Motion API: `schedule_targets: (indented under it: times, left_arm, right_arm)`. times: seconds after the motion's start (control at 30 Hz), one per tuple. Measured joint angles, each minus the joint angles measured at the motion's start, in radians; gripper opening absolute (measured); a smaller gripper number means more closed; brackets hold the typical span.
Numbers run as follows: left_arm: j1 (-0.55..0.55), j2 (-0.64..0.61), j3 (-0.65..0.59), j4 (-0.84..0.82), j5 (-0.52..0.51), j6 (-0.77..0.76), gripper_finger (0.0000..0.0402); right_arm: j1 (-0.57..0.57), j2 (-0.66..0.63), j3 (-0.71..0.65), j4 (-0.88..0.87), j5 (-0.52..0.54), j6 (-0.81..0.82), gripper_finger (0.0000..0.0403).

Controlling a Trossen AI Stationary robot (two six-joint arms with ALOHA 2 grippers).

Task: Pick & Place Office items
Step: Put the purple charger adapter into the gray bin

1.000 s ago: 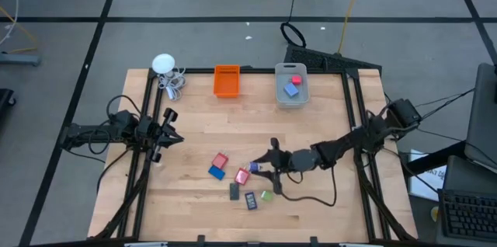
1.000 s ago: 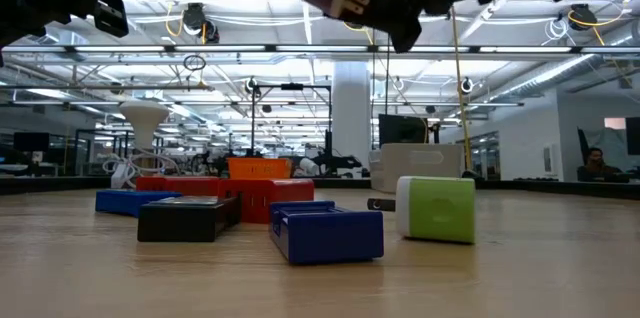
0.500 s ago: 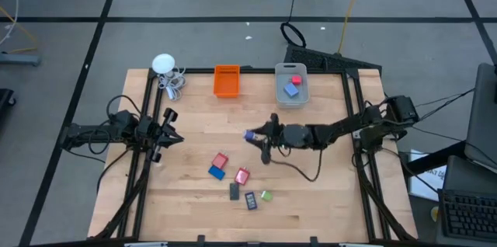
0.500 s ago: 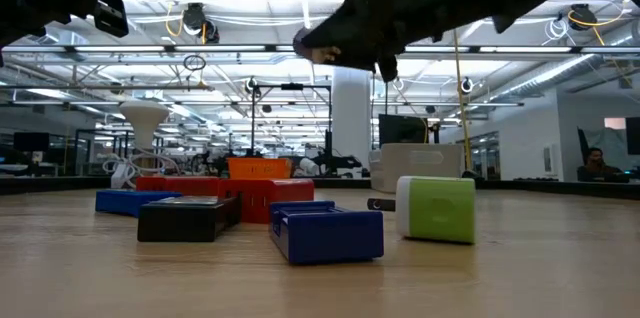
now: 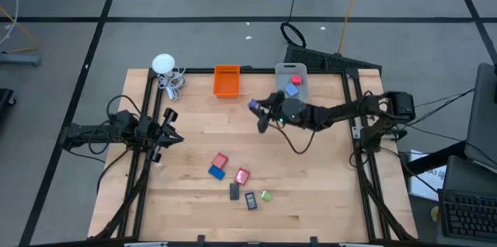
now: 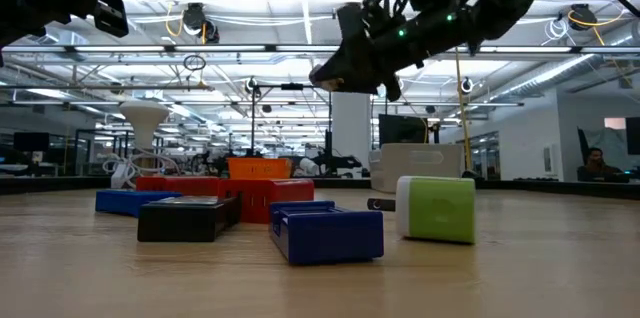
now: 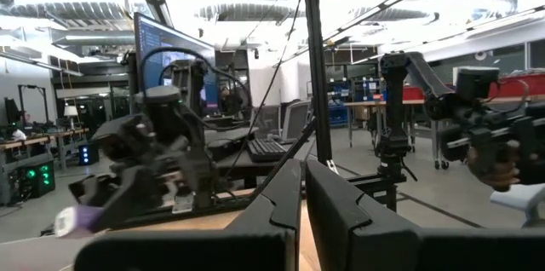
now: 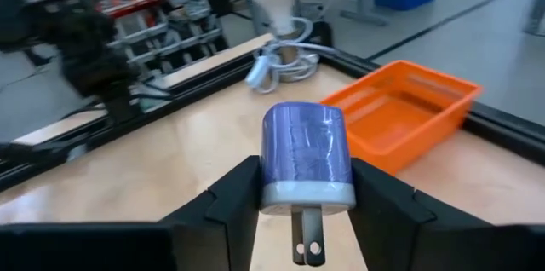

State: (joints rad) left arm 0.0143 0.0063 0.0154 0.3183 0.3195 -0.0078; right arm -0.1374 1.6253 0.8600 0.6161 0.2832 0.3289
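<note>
My right gripper [image 5: 258, 110] is raised above the table near the clear grey bin [image 5: 291, 95] and is shut on a small purple-blue plug block [image 8: 304, 152]. The low view shows it high above the table [image 6: 345, 68]. On the near middle of the table lie the other office items: a red block [image 5: 220, 159], a blue one [image 5: 216, 172], a pink one [image 5: 241, 175], two dark flat pieces [image 5: 234, 192] [image 5: 251, 200] and a green bit [image 5: 266, 196]. The left gripper [image 5: 168, 134] waits shut at the table's left side. My right gripper pinches the purple-blue plug block by its two opposite sides [image 8: 271, 164] between the two fingers [image 8: 234, 194]. The block is lifted clear of the table. Its metal prongs [image 8: 305, 244] point back toward the wrist, and its rounded end points away from it.
The orange bin [image 5: 227, 81] stands at the far edge, left of the clear grey bin, which holds a red block [image 5: 297, 81] and a blue block [image 5: 291, 90]. A white round gadget with coiled cable [image 5: 165, 67] sits at the far left corner. Bare wood lies between the bins and the items.
My right gripper has moved away from the cluster of items near the table's near edge and travelled toward the far edge, up to the clear grey bin, carrying the plug block lifted clear. The items on the table have stayed where they were.
</note>
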Motion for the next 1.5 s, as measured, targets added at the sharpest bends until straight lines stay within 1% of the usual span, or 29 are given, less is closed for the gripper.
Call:
schedule_targets:
  times: [0.17,0.4,0.57,0.67,0.83,1.07,1.27,1.5]
  left_arm:
    - [0.0,0.0,0.0,0.0,0.0,0.0,0.0024]
    - [0.0,0.0,0.0,0.0,0.0,0.0,0.0024]
    - [0.0,0.0,0.0,0.0,0.0,0.0,0.0024]
    - [0.0,0.0,0.0,0.0,0.0,0.0,0.0024]
    - [0.0,0.0,0.0,0.0,0.0,0.0,0.0024]
    - [0.0,0.0,0.0,0.0,0.0,0.0,0.0024]
    - [0.0,0.0,0.0,0.0,0.0,0.0,0.0024]
    - [0.0,0.0,0.0,0.0,0.0,0.0,0.0024]
  right_arm:
    - [-0.062,0.0,0.0,-0.004,0.0,0.0,0.0141]
    - [-0.141,0.0,0.0,-0.043,-0.001,0.001,0.0152]
    - [-0.196,0.0,0.0,-0.09,-0.001,0.001,0.0142]
    - [-0.227,0.0,0.0,-0.109,-0.001,0.001,0.0143]
    - [-0.282,0.0,0.0,-0.163,-0.002,0.001,0.0153]
    - [-0.369,0.0,0.0,-0.273,0.001,0.0,0.0142]
    - [-0.434,0.0,0.0,-0.365,0.004,0.032,0.0151]
    - [-0.48,0.0,0.0,-0.385,0.004,0.052,0.0141]
